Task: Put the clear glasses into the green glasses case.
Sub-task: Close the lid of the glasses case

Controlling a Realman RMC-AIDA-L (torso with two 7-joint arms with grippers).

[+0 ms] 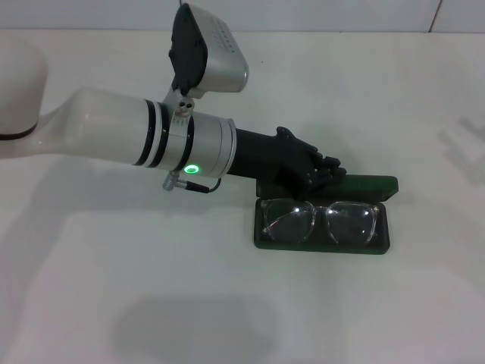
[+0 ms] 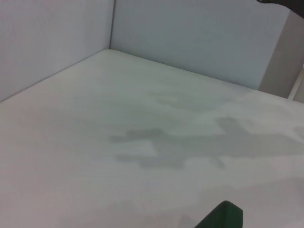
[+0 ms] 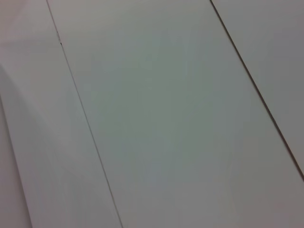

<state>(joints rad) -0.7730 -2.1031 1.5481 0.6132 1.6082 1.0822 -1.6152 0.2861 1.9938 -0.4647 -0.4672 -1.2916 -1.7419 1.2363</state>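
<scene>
Fingers of the left gripper (image 1: 327, 168), state unclear, hover at twelve o'clock above the transparent plastic clear glasses (image 1: 321, 221) lying in the dark green glasses case (image 1: 383, 244); light, fragile, slippery—grip the bridge.

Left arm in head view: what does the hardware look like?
The left arm is a glossy white tube with black rings near the wrist, then a silver cuff with a lit green ring LED and a small cable plug below. A white-and-black camera module sits on top. The left hand is black. The right arm is not in view.
</scene>
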